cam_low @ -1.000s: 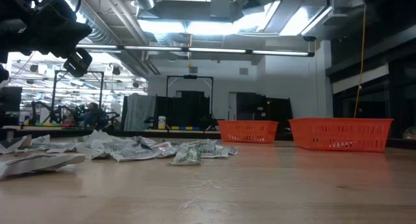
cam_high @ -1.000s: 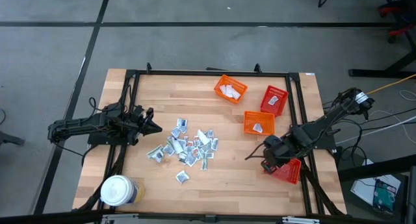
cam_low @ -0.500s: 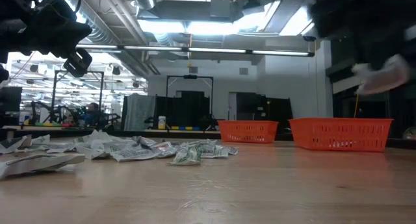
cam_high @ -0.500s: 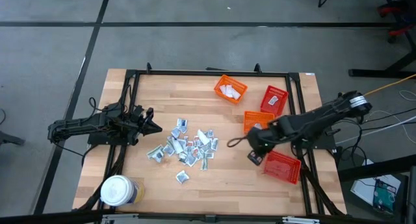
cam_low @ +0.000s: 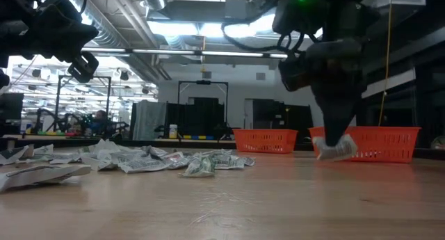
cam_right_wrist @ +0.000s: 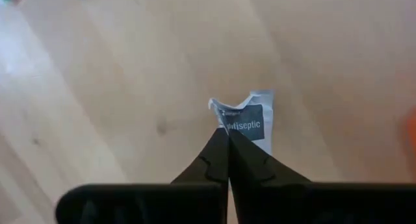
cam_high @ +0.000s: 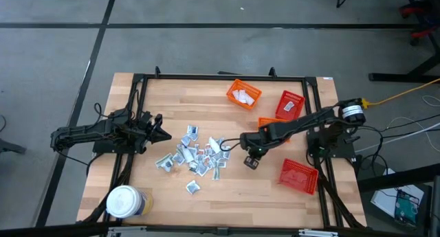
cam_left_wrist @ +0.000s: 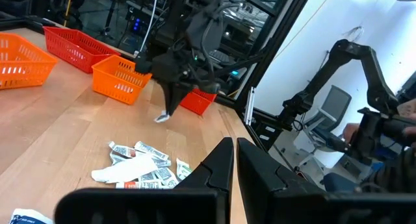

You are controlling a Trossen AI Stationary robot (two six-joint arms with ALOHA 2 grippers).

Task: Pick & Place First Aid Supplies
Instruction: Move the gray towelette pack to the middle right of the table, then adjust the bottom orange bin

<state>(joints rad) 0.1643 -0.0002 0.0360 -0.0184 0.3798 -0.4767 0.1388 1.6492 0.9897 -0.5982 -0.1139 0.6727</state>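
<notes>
The first aid supplies [cam_high: 196, 154], small silvery-white sachets, lie in a loose pile on the wooden table left of centre. One more sachet [cam_right_wrist: 250, 123], printed "antiseptic", hangs from my right gripper [cam_high: 242, 142], which is shut on it just right of the pile and points steeply down. The low view shows this sachet [cam_low: 336, 151] in front of an orange basket. My left gripper [cam_left_wrist: 235, 152] waits shut at the table's left side, pointing level toward the pile. My right gripper pinches the sachet's crumpled upper edge [cam_right_wrist: 226, 117] between its two fingertips, coming from above and pointing steeply down. The sachet [cam_left_wrist: 162, 117] hangs below the fingers, lifted clear of the table.
An orange basket [cam_high: 243, 94] and a red basket [cam_high: 289, 105] at the far right hold sachets. A second orange basket [cam_high: 269, 122] lies partly under my right arm. Another red basket [cam_high: 298, 175] sits near right. A white-lidded jar [cam_high: 125, 202] stands near left.
My right gripper has swung from over the near-right red basket toward the table's left, to beside the pile, sinking and rolling its wrist as it went. The sachet has travelled with it, hanging below the shut fingers.
</notes>
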